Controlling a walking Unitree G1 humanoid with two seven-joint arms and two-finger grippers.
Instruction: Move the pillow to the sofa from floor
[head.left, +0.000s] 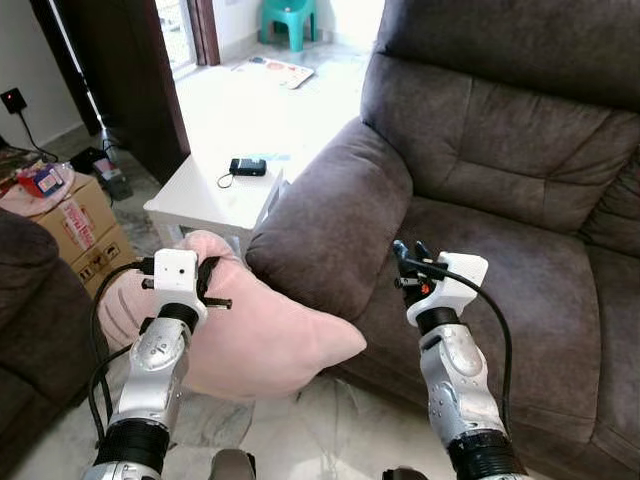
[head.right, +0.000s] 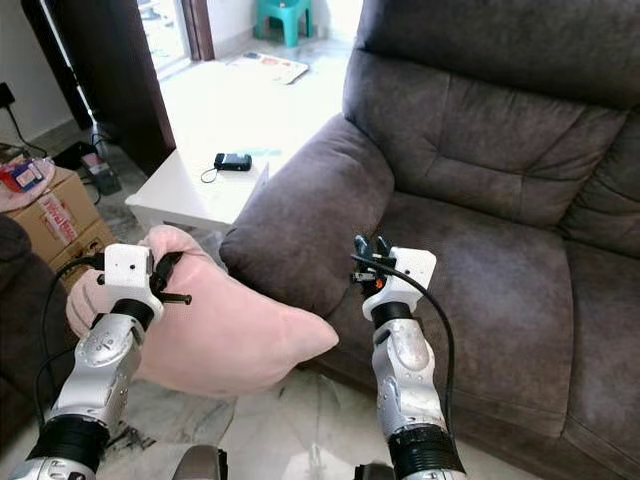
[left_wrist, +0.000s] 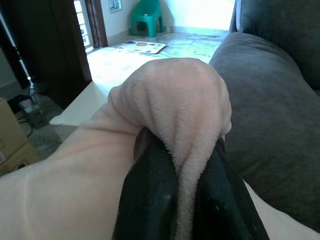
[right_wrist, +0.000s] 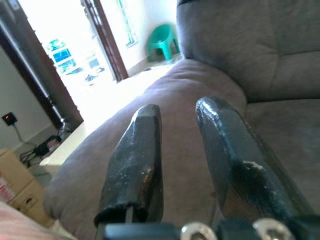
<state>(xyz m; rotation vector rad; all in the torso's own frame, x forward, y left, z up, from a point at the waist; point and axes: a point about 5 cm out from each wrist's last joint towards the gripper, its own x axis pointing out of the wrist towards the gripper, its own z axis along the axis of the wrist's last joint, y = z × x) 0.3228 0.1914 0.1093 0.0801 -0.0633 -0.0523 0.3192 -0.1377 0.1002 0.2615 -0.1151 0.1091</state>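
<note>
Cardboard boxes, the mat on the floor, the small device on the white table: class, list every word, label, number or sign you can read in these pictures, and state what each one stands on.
No text can be read.
Cardboard boxes: red printing on the sides, too blurred to read.
Floor mat: coloured pictures, no legible words.
Black device on the white table: no readable marking.
Pink pillow, sofa: no text.

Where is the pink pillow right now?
The pillow hangs on the robot's left, pinched by the left pincer, beside the sofa armrest and in front of the white table.
</note>
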